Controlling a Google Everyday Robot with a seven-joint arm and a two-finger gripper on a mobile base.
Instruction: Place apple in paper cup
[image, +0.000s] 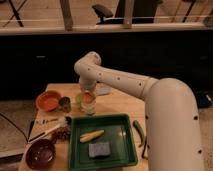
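My gripper (87, 95) points straight down from the end of the white arm over the middle of the wooden table (117, 107). It is shut on the apple (87, 99), a small orange-red fruit directly under the wrist. The apple sits at the mouth of the short whitish paper cup (89, 110), which stands upright just behind the green tray. The arm hides the gripper's upper part, and I cannot tell whether the apple rests on the cup's rim.
A pale green item (79, 99) stands left of the cup. Further left are a dark can (64, 104) and an orange bowl (48, 100). The green tray (125, 150) holds a yellow corn-like piece (92, 135) and a blue sponge (99, 149). A dark bowl (40, 153) is at the front left.
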